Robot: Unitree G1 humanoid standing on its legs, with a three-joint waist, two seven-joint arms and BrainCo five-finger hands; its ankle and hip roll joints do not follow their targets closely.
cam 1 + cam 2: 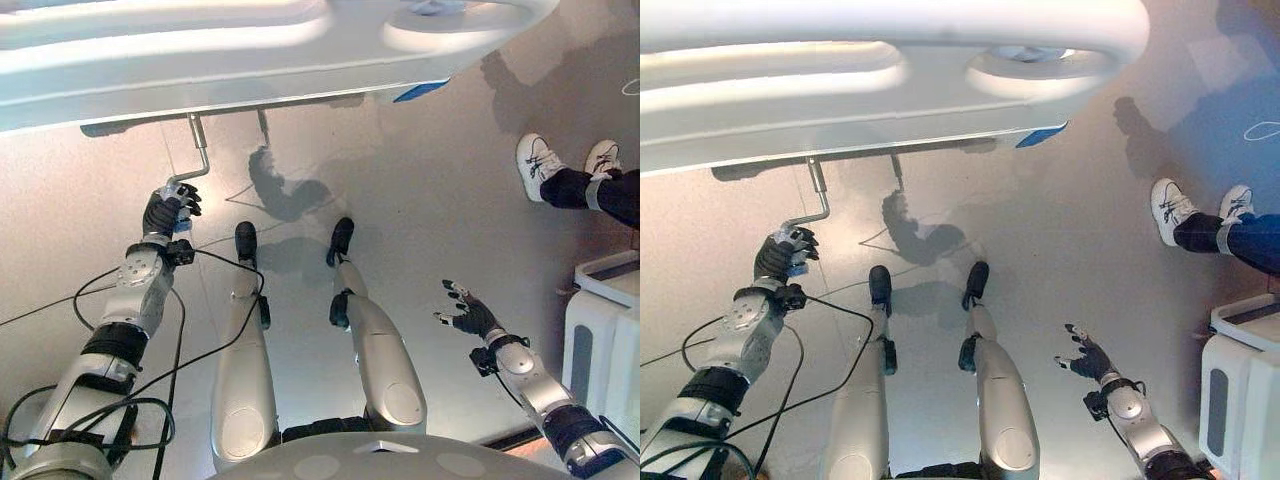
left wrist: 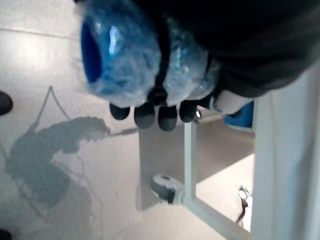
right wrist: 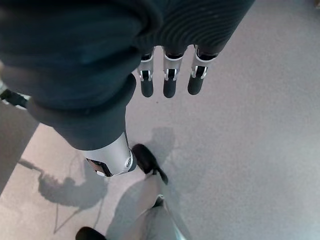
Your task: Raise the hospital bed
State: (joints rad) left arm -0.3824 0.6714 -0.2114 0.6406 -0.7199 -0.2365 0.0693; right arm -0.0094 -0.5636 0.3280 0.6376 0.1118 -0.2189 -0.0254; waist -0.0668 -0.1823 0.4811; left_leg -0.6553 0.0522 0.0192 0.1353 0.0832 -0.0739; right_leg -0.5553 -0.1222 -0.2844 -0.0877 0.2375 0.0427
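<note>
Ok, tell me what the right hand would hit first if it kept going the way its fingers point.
Probably just bare floor: the right hand hangs open, holding nothing, with nothing ahead of its fingers. Depth is uncertain.

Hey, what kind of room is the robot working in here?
Probably a hospital ward or a care-training room: a white hospital bed with a metal crank handle under its end, held by the left hand, on smooth grey floor.

Hospital bed (image 1: pixel 250 60): white footboard across the top.
Crank handle (image 1: pixel 198 150): metal, bent, hanging below the bed edge.
Left hand (image 1: pixel 166 212): fingers curled round the crank's lower end.
Right hand (image 1: pixel 467 312): fingers spread, over bare floor.
Person's shoes (image 1: pixel 560 165): white, at right.
</note>
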